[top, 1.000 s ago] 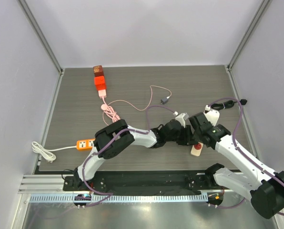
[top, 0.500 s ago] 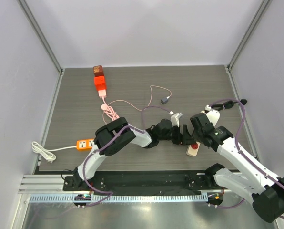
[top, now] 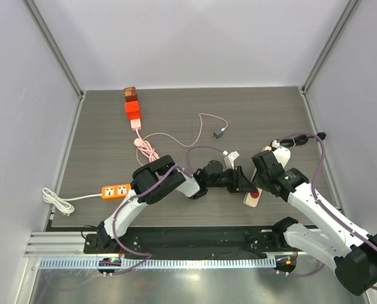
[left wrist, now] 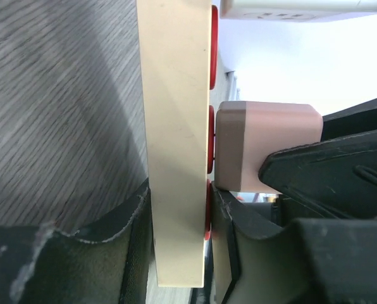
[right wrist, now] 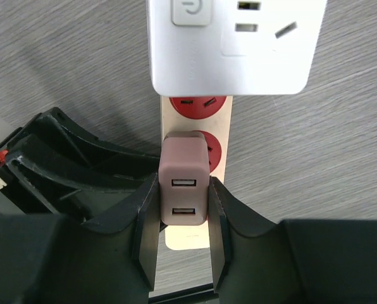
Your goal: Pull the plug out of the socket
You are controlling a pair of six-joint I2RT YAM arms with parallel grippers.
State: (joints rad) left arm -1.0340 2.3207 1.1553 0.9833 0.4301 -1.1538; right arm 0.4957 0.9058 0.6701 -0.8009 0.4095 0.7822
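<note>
Socket strip (left wrist: 176, 126), cream with red outlets, sits at the front right of the dark wood-grain surface (top: 176, 114), between the two arms. Left gripper (left wrist: 176, 244): jaws clamped on one end of the strip, one on each face. Pink plug (right wrist: 184, 180) is in a red outlet, its face slightly off the strip. Right gripper (right wrist: 184, 218): jaws clamped on the plug's two sides. White power block (right wrist: 233, 44) shows just past the plug, covering the strip's far end.
</note>
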